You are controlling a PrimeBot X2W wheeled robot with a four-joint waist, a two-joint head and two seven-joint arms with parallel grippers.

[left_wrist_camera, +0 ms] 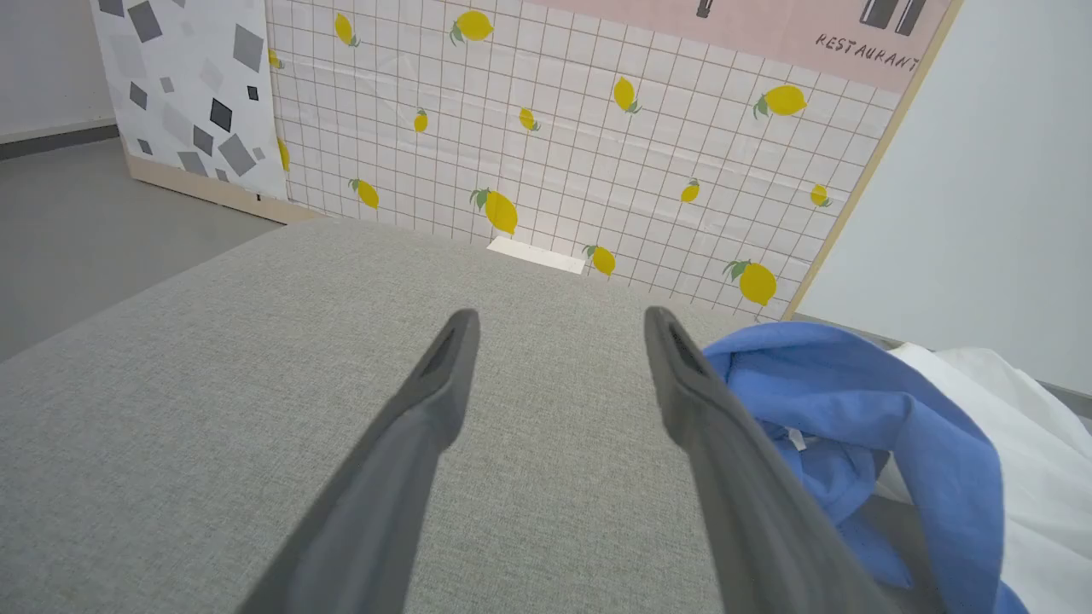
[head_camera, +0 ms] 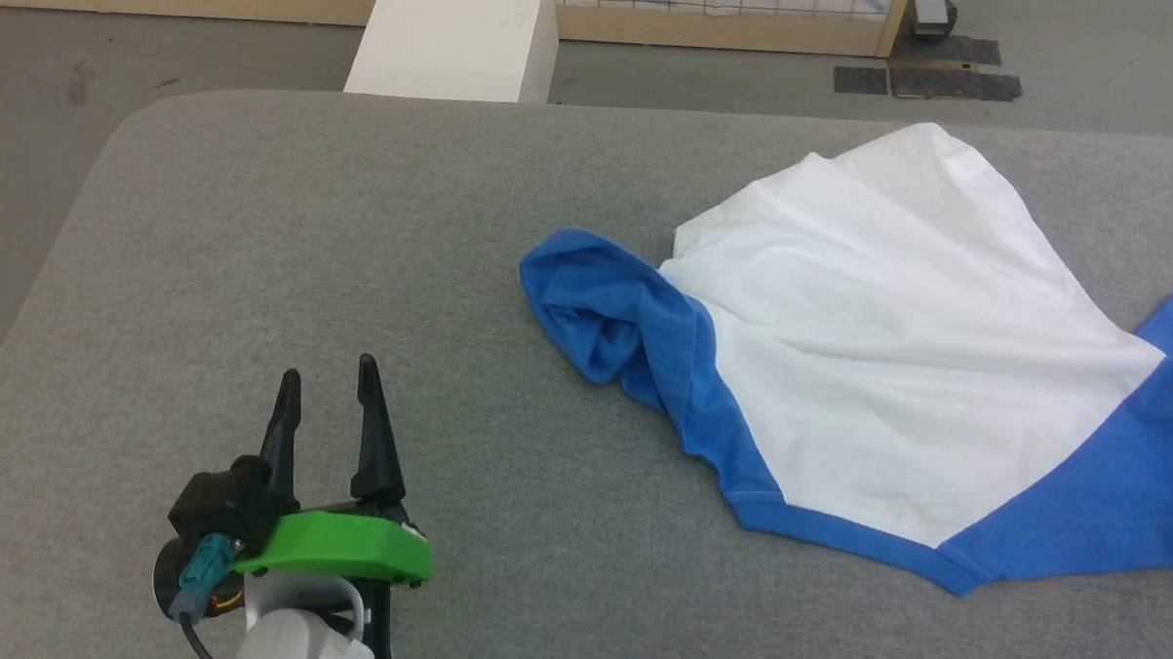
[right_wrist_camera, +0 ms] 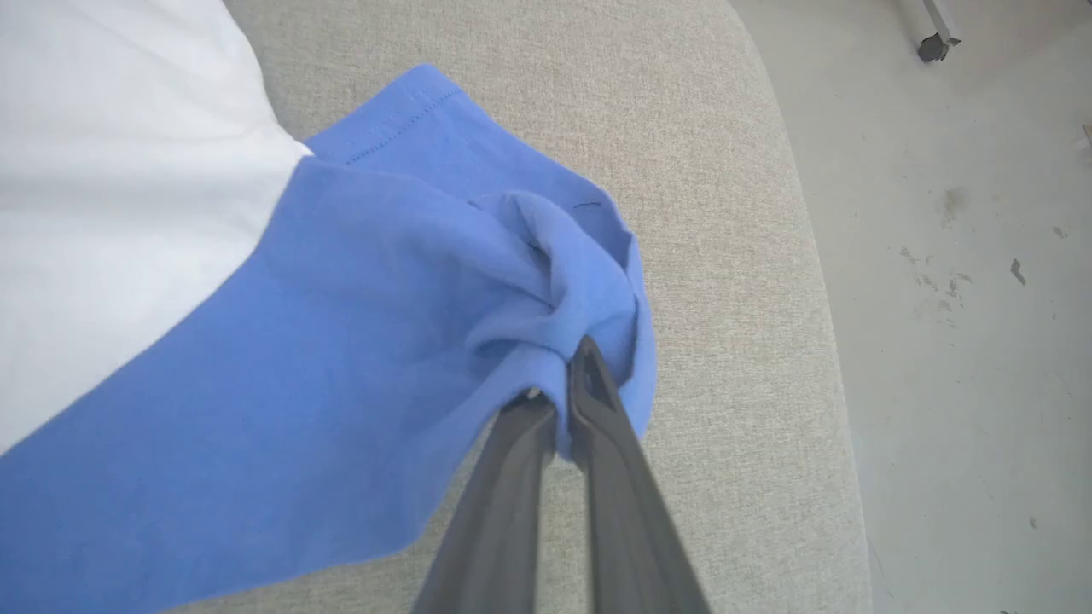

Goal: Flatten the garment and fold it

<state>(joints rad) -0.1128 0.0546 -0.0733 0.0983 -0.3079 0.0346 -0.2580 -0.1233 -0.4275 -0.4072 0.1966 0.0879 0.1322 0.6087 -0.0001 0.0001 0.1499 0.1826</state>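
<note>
Across the right half of the grey-covered desk (head_camera: 302,281) lies the garment (head_camera: 889,338), a white-bodied T-shirt spread in a rough fan. Its hem end points toward the far edge and its blue-trimmed side faces the near edge.

- Progress: early, by my reading. Flattening is not finished, since long creases run through the white body and both sleeves are bunched. No fold has been made.
- Left sleeve (head_camera: 605,309): crumpled into a blue heap toward the desk's middle, its opening rolled in on itself.
- Right sleeve (right_wrist_camera: 341,341): gathered to a peak close to the desk's right edge, with bare floor beyond.
- Left to do: pull both sleeves out, smooth the body, then fold.

Arms:
- Left gripper (head_camera: 328,368): is raised over bare cloth near the desk's near-left area, well apart from the shirt. Its fingers point toward the far edge and its jaws are spread wide with nothing between them. Seen from the left wrist, the bunched left sleeve (left_wrist_camera: 853,401) lies off to its right.
- Right gripper (right_wrist_camera: 559,375): reaches in over the right edge area. Its jaws are pinched tight on a tuck of the right sleeve's cuff, and the cloth puckers around the tips.
</note>
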